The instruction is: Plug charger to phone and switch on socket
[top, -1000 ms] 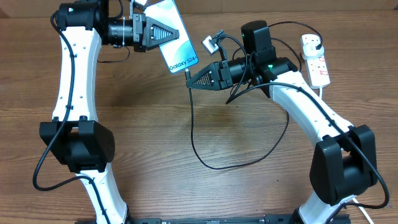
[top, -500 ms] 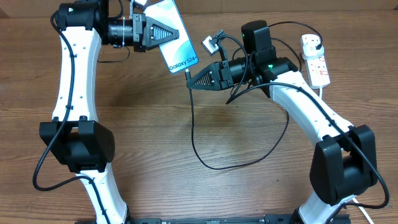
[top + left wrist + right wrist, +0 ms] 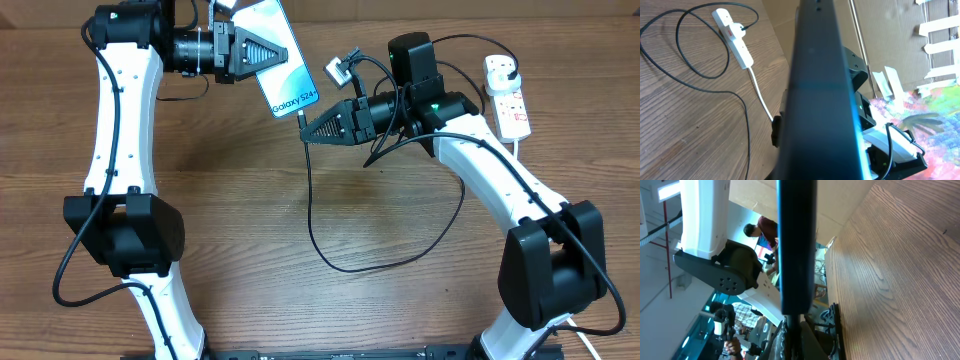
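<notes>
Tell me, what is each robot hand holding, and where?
The left gripper pinches the phone across its upper half. The right gripper pinches the charger just behind its connector tip, close to the phone's bottom edge.

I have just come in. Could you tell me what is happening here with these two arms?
The left gripper holds the phone up off the table, with its screen lit. The right gripper is shut on the connector end of the charger and has it right at the phone's lower edge; whether it is fully in cannot be seen. The charger's plug sits in the socket on the right side, and the slack cable loops over the table. Neither gripper is at the socket.
</notes>
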Controlling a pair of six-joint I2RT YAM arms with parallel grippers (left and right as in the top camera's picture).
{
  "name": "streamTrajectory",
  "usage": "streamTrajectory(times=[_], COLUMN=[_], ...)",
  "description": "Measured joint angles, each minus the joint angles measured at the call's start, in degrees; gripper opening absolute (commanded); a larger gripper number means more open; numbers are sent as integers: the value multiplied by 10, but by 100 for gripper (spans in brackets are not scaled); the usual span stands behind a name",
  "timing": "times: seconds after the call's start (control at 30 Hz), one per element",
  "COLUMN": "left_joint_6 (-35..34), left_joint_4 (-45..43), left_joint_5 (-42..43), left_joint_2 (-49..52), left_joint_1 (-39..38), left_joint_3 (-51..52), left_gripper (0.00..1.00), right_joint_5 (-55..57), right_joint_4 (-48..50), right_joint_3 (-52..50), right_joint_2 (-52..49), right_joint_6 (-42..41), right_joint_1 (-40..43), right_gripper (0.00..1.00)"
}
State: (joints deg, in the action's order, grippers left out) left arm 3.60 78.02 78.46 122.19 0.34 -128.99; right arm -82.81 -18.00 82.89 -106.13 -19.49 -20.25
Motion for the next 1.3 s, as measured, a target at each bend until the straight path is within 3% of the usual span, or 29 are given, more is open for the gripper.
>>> streamTrajectory(times=[1.3], left_joint_6=[11], left_joint_4=[24], left_joint_5=[1], left_joint_2=[0], left_joint_1=[-7], left_joint_3=[0], left_gripper=[4], right_joint_5=[-7], right_joint_4=[7], right_joint_3=[0], right_joint_2=[0], right_joint_6=[0], right_joint_1=[0], right_gripper=[4])
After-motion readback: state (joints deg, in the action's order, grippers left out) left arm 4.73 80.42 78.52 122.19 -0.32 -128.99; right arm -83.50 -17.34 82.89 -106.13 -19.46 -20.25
